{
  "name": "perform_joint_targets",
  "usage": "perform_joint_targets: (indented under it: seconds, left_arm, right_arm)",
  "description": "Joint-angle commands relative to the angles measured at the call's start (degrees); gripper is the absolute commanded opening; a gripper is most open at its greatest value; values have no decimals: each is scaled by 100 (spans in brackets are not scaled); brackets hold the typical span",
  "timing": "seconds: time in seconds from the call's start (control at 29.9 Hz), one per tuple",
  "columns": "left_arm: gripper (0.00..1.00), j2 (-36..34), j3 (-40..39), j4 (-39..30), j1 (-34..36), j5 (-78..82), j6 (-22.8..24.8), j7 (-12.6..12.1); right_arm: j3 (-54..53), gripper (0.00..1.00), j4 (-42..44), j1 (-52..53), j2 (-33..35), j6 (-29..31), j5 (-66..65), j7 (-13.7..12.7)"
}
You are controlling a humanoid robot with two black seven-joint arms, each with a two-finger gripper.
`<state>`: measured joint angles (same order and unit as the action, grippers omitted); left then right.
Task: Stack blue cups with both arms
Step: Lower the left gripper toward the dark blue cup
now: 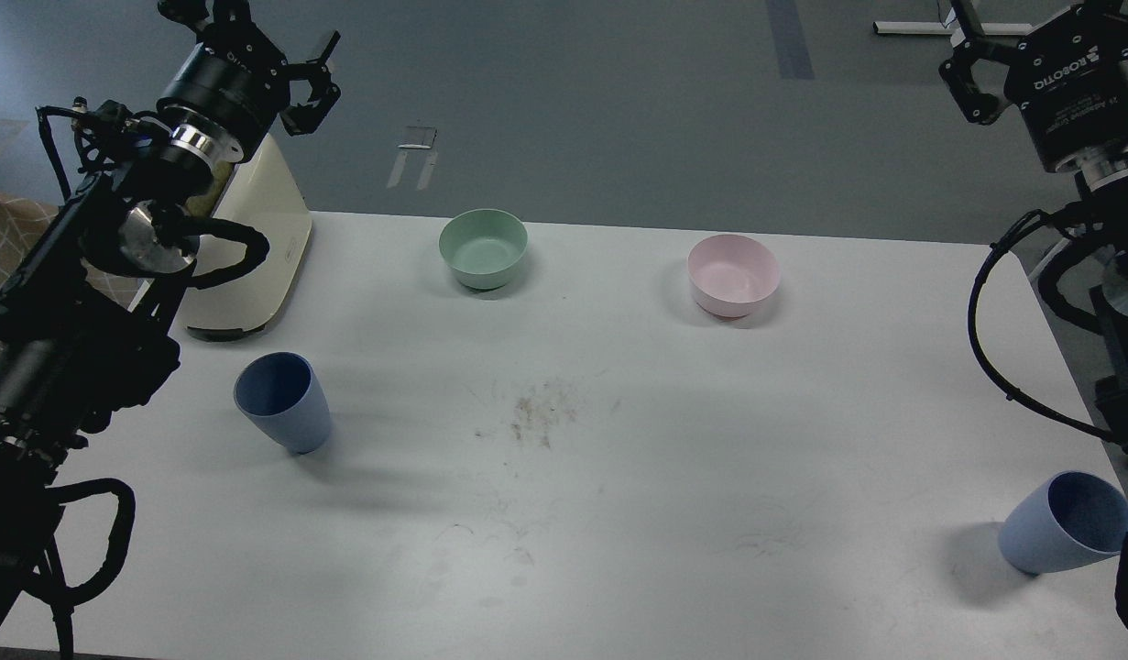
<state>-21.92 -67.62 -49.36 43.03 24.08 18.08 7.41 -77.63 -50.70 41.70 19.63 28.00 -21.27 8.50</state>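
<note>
Two blue cups stand upright and far apart on the white table [564, 550]. One blue cup [284, 403] is at the left, just in front of my left arm's elbow. The other blue cup [1067, 524] is at the front right corner, close to the table's edge, with a cable loop of my right arm covering its right side. My left gripper [263, 32] is raised beyond the table's back left, open and holding nothing. My right gripper [1013, 32] is raised at the back right, also open and holding nothing, with its upper finger cut off by the frame.
A pale green bowl [483, 247] and a pale pink bowl [733, 273] sit along the back of the table. A cream appliance [252, 247] stands at the back left under my left arm. Dark scuff marks [536, 417] are at the table's middle.
</note>
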Motion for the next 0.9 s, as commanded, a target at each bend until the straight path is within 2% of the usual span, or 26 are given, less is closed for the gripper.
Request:
perform_joint_targets:
  seconds: [0.0,0.37,0.5,0.7,0.77,0.87]
  left_arm:
    - [98,-6,3,-3,-5,-27,-7,15]
    - [98,-94,-5,58,100,-53,72,-46]
    - [97,-102,-58,58,65,-62,388,-47]
    - [97,12,3,23,-31,-36,327,-3]
    - [97,82,12,-82,-163,8,345,6]
    - [97,-119,-5,-958,-890,44,310,6]
  right_arm:
    - [-15,100,156,-4,67,0,0,-15]
    - [-103,100,271,75,67,0,18,-15]
    - [-103,100,262,23,93,0,18,2]
    - [-155,100,253,-57,242,0,26,29]
    - [-155,100,236,-83,252,0,27,38]
    - [-182,100,104,-223,260,0,27,90]
